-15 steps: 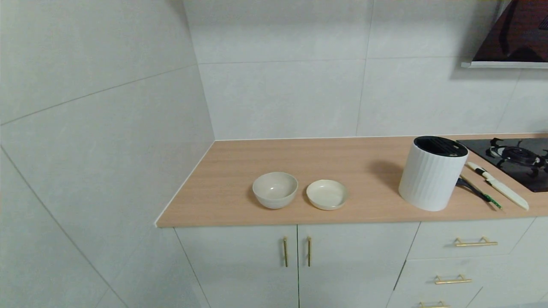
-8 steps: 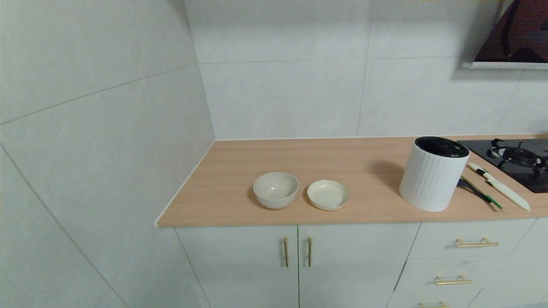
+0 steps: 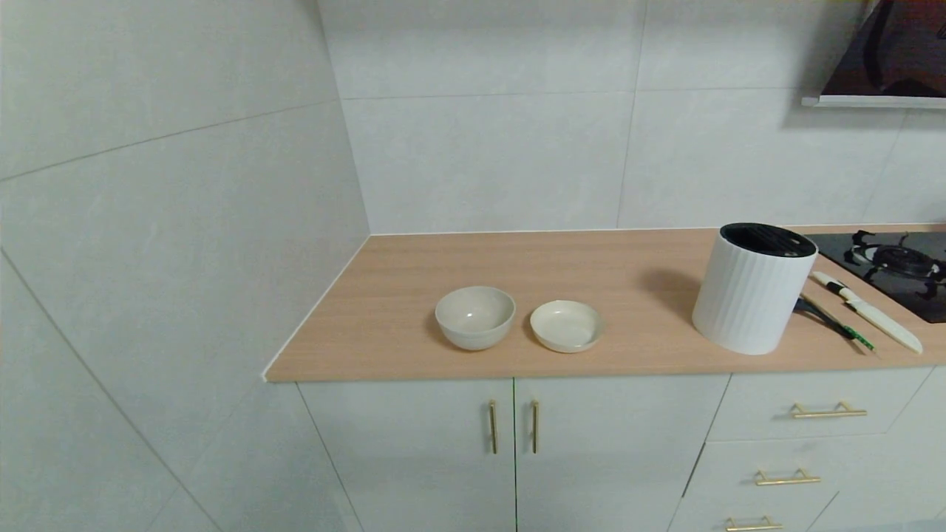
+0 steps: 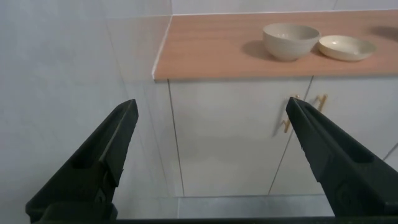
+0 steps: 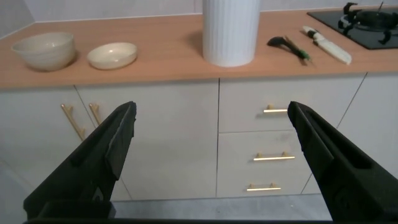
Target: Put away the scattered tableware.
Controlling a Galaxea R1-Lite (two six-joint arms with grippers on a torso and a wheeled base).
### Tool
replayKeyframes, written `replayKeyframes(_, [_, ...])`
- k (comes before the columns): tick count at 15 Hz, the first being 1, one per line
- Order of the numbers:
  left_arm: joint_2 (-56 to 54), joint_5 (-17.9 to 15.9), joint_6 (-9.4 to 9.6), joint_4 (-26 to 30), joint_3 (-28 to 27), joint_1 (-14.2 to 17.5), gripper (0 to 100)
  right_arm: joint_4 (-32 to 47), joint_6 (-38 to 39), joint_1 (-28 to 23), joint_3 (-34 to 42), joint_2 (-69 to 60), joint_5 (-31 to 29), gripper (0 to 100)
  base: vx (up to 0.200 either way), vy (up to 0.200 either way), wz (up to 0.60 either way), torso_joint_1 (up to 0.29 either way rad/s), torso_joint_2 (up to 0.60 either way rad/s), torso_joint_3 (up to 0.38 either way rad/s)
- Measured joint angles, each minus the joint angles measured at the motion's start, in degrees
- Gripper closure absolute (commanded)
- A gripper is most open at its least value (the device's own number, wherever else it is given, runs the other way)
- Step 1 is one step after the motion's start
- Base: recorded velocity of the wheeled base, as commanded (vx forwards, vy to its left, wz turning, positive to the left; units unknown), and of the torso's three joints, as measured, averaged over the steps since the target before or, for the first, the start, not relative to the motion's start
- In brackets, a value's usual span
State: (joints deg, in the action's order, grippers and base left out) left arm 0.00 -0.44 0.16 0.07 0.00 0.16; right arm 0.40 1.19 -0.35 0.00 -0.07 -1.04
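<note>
A: Where is the tableware?

B: All on the wooden surface (image 3: pixel 384 318), a pale board with straight grain and a thin light edge, running across the middle of the head view. Near the centre of the frame sits a round cream bowl (image 3: pixel 474 318), deep, smooth and glossy. Just to its right, with a narrow gap between them, lies a shallow dish (image 3: pixel 566 326) in the same cream glaze, with a low rim.

A: And farther right?

B: A tall white holder (image 3: pixel 752 290) stands upright at the right of the frame. It is cylindrical, with fine vertical ribs and a black slotted top. Past it a dark utensil (image 3: pixel 831 323) with a green tip and a knife (image 3: pixel 868 311) lie flat on the wood, roughly side by side. The knife has a cream blade, and a black band marks its handle. It lies near the black glass stove (image 3: pixel 890 266) and its dark burner grate at the right edge.

A: The end effectors?

B: The left end effector (image 4: pixel 211 109) has two black wedge-shaped fingers spread wide and empty, facing the flat white cabinet doors (image 3: pixel 414 458). The right end effector (image 5: pixel 211 112) is also spread wide and empty, facing the drawers (image 3: pixel 776 428).

A: The surroundings?

B: Large matte grey-white wall tiles (image 3: pixel 480 162) rise behind the wood. The doors and drawers carry slim brass bar handles (image 3: pixel 492 426). A dark glossy hood (image 3: pixel 883 55) hangs at the upper right.
</note>
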Motion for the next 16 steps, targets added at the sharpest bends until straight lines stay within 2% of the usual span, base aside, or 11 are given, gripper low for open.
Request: replayKeyframes(16, [0.00,0.01,0.02,-0.02,0.00,0.00,0,-0.02,-0.05,0.00,0.00,0.00,-0.02,0,0.000,0.000,0.00,-0.228,0.52,0.291])
